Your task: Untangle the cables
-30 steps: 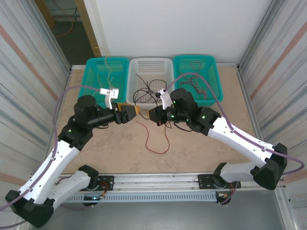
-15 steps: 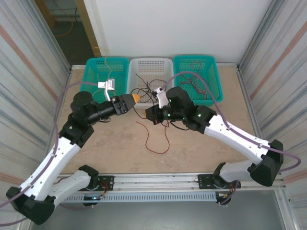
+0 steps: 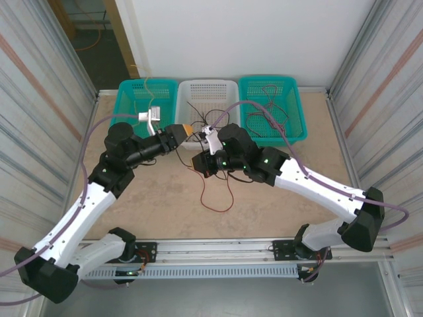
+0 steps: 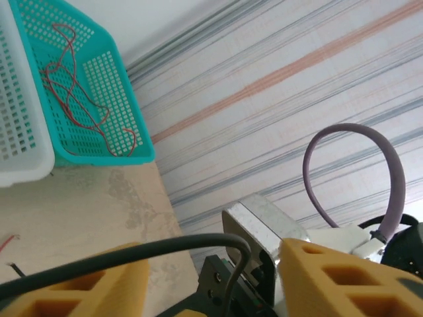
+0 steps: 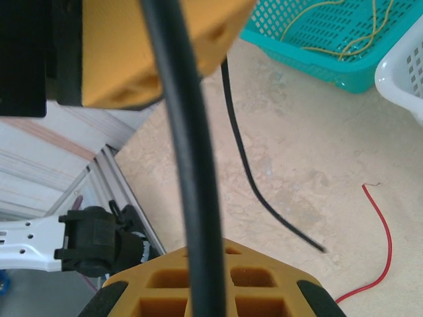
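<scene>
A black cable (image 5: 192, 165) runs straight up out of my right gripper (image 5: 205, 264), which is shut on it well above the table at centre (image 3: 197, 162). My left gripper (image 3: 188, 132) hovers close by at the white basket's near edge. Its yellow fingers (image 4: 330, 277) stand apart, and the same black cable (image 4: 99, 261) lies over one of them and bends down through the gap. More black cables (image 3: 198, 117) loop in the white basket (image 3: 208, 82). A red cable (image 3: 213, 191) curls loose on the table.
A teal basket (image 3: 149, 81) at back left holds yellow cables (image 5: 330, 20). Another teal basket (image 3: 268, 77) at back right holds red cables (image 4: 73, 99). A loose black cable end (image 5: 264, 198) hangs over the table. Corrugated walls close both sides.
My left gripper swung up to the white basket's near edge, and its jaws narrowed around the black cable. My right gripper shifted left with the cable in it.
</scene>
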Robot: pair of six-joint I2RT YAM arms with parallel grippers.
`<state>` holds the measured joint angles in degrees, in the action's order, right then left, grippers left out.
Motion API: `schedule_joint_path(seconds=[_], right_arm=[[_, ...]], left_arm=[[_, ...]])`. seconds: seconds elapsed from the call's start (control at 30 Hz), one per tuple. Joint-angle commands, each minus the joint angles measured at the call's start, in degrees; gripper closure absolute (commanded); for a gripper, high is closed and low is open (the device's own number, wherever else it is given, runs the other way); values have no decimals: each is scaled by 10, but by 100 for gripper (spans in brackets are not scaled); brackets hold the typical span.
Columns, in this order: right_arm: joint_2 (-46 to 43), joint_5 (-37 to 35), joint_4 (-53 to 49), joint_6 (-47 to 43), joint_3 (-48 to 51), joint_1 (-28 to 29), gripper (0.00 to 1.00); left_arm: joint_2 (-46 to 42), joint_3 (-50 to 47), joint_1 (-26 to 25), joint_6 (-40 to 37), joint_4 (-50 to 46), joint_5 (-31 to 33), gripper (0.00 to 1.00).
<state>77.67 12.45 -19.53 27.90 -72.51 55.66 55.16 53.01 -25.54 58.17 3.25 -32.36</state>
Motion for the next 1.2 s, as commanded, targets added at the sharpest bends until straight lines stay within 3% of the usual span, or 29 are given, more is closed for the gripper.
schedule_joint_path(seconds=[0.0, 0.1, 0.33, 0.4, 0.5, 0.83, 1.03, 1.13, 1.17], right_arm=[[3, -8, 1, -3, -2, 6, 100], [3, -8, 2, -3, 2, 9, 100], [5, -13, 4, -1, 6, 12, 100], [7, -13, 5, -1, 7, 15, 100], [14, -14, 6, -2, 7, 15, 100], [41, -3, 17, 0, 1, 20, 100], [40, -4, 18, 0, 4, 23, 100], [39, -6, 19, 3, 6, 23, 100], [38, -7, 18, 3, 5, 23, 100]], left_arm=[[-13, -17, 23, 38, 36, -7, 60], [-10, -17, 31, 40, 30, -11, 73], [0, -19, 31, 41, 39, -21, 75], [1, -22, 31, 42, 45, -24, 70], [3, -27, 30, 48, 65, -33, 46], [5, -22, 31, 33, 42, -26, 43], [16, -17, 31, 28, 22, -24, 70], [17, -11, 31, 17, 8, -20, 97], [17, -6, 31, 10, -5, -17, 100]])
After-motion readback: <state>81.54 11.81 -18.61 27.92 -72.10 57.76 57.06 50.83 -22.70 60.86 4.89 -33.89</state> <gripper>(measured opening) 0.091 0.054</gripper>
